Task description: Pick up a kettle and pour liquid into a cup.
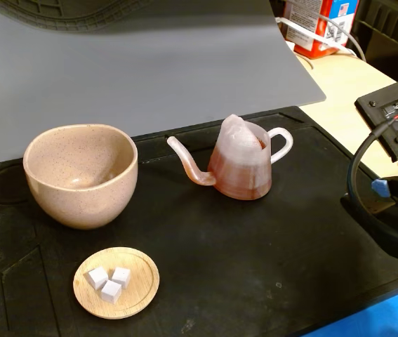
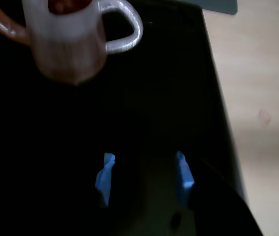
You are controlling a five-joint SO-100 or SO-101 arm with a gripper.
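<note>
A wooden dish (image 1: 116, 282) of white cubes (image 1: 109, 282) sits nearest on the black mat (image 1: 255, 267), the cup (image 1: 81, 174) and upright kettle (image 1: 243, 163) of liquid (image 1: 239, 179) behind, the gripper (image 2: 144, 177) empty, jaws apart, and a red box (image 1: 319, 24), lettering unreadable, farthest back.

A black rubbery mat with raised edges (image 1: 255, 274) covers the pale wooden tabletop (image 1: 346, 84), which shows bare to the right of the gripper in the wrist view. A large grey sheet (image 1: 135, 63) rises at the far end as backdrop, a red-and-white carton (image 1: 318, 24) beyond it. Lighting is soft and even.
</note>
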